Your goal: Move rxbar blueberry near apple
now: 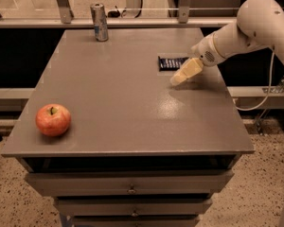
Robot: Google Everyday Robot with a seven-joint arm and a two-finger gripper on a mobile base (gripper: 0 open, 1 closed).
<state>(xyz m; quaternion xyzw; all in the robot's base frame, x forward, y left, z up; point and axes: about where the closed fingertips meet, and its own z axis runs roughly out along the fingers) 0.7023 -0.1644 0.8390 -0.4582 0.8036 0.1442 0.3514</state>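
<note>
As the items are read from left to right across the grey bench (123, 98), the labels run as follows.

Apple (53, 119): round and red with yellowish patches, with a dark stem in its dimpled top. It stands at the near left corner of the bench, close to the front edge.

Drink can (100, 21): tall and silver, upright at the far edge of the bench, left of centre. It is well apart from the apple and from the bar.

Drawers (128, 188): stacked fronts below the bench top, each with a small central pull.

Rxbar blueberry (169, 63): a flat dark navy wrapper with pale lettering, lying flat on the far right part of the bench. It is well apart from the apple, with most of the bench top between them.

Pincer (178, 78): pale yellowish and angled down toward the near left. It sits low over the bench, just beside the near right end of the rxbar blueberry (whether it touches the wrapper cannot be told). Whether it is apart or together cannot be told.

Arm (255, 22): white and rounded, entering from the upper right and sloping down to the pincer.

Cable (267, 86): pale, hanging in a loop beside the right edge of the bench.
</note>
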